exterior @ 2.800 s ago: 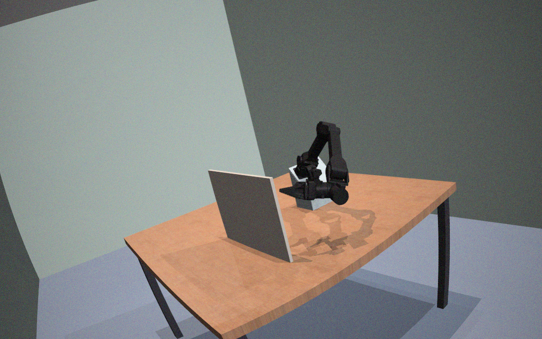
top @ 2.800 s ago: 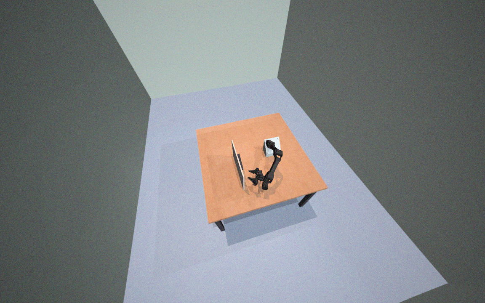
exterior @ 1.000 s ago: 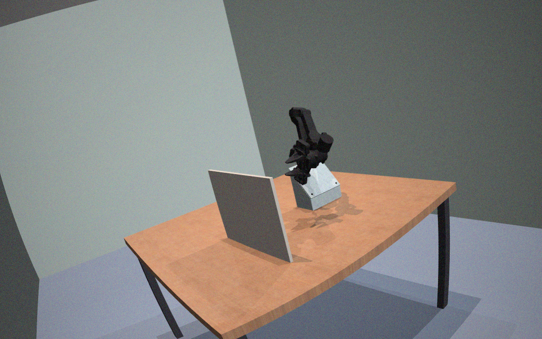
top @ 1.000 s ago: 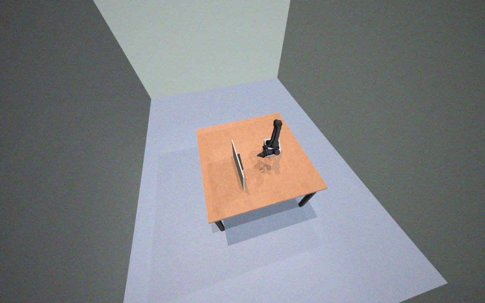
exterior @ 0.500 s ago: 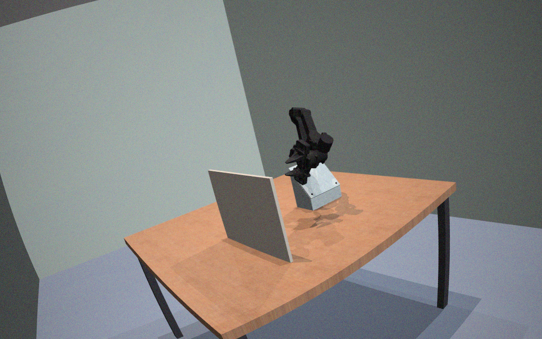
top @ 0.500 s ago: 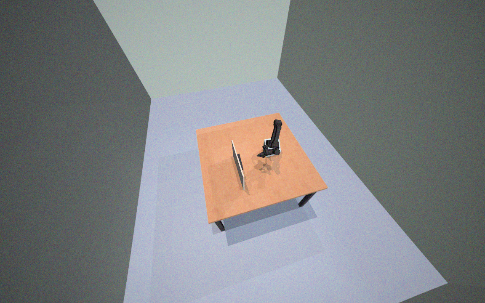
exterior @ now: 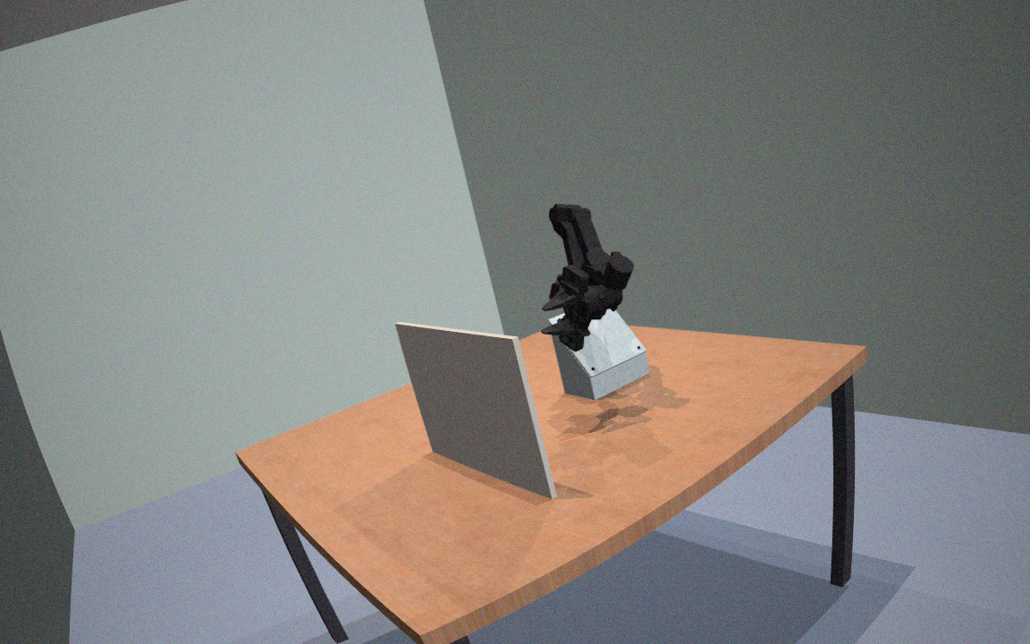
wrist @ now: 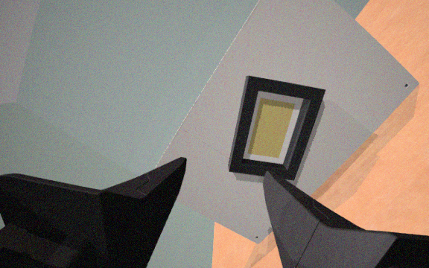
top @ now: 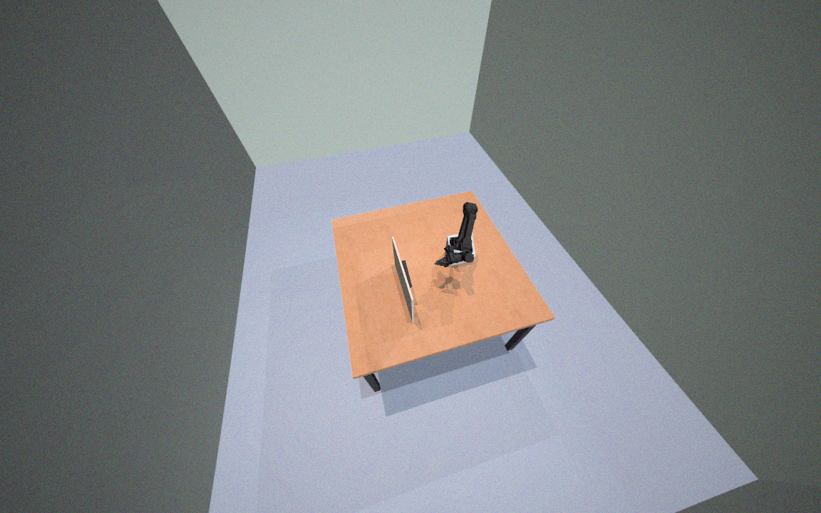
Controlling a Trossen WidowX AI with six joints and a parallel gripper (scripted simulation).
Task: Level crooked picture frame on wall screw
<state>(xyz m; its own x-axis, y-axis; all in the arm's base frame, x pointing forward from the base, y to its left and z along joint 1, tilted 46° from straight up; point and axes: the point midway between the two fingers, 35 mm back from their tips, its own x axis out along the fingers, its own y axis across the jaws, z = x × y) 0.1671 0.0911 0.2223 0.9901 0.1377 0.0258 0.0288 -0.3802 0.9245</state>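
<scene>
The picture frame [top: 407, 274] [wrist: 240, 138] is black, with a pale mat and a yellow picture. It hangs on the front of the upright grey panel [top: 403, 281] [exterior: 470, 408] [wrist: 203, 145]. In the wrist view its long sides do not run parallel to the panel's top and bottom edges. It hangs crooked, its right end higher as seen facing the panel. The screw and notched strip are hidden behind it. My gripper [top: 437, 262] [exterior: 544, 320] [wrist: 225, 170] is open and empty, a good way in front of the panel, not touching the frame. One fingertip overlaps the frame's near edge in the wrist view only.
The panel stands on a wooden table [top: 368, 344] [exterior: 711, 424] [wrist: 423, 179], with its plain back toward the exterior camera. The arm's light grey base block [exterior: 619, 376] stands on the table on the frame's side of the panel. Room walls surround the table at a distance.
</scene>
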